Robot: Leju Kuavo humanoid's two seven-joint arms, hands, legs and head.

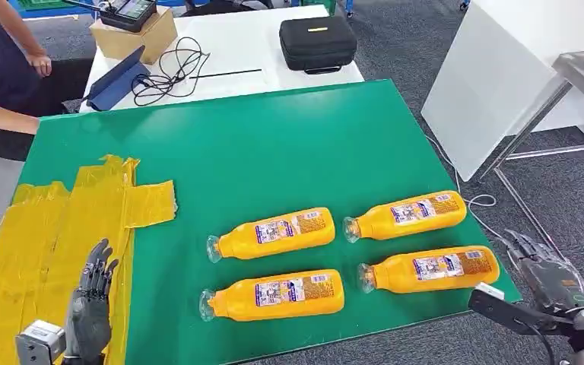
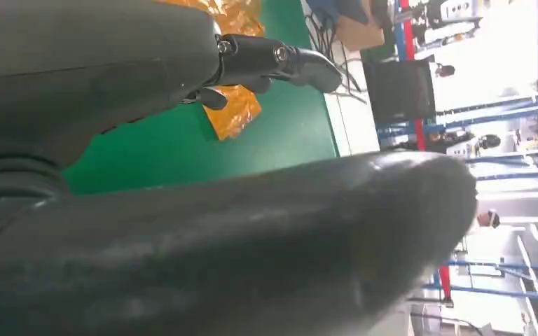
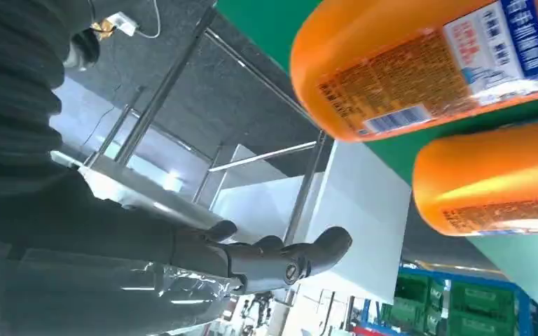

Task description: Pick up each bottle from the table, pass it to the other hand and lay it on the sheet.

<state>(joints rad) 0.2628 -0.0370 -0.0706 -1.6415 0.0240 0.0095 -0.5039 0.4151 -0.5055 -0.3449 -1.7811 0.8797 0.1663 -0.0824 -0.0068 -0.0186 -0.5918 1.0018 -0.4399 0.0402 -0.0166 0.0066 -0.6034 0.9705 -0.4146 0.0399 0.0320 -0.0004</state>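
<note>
Several orange bottles lie on their sides on the green table mat [image 1: 274,144], necks pointing left: one at front left [image 1: 274,295], one behind it [image 1: 272,233], one at back right [image 1: 407,214] and one at front right [image 1: 429,268]. The bases of the two right bottles [image 3: 420,63] [image 3: 494,178] show close in the right wrist view. The yellow sheet [image 1: 53,236] covers the mat's left side. My left hand [image 1: 91,304] hovers over the sheet, open and empty, fingers spread [image 2: 280,59]. My right hand [image 1: 547,270] is open beyond the mat's right edge, just right of the front right bottle, fingers [image 3: 280,255] holding nothing.
A person's arms [image 1: 7,68] are at the far left behind the mat. A white table behind holds a black case [image 1: 317,42], a cardboard box [image 1: 133,34], cables [image 1: 167,72] and a blue tablet stand [image 1: 118,80]. A white panel [image 1: 494,84] and metal table legs [image 1: 525,144] stand to the right.
</note>
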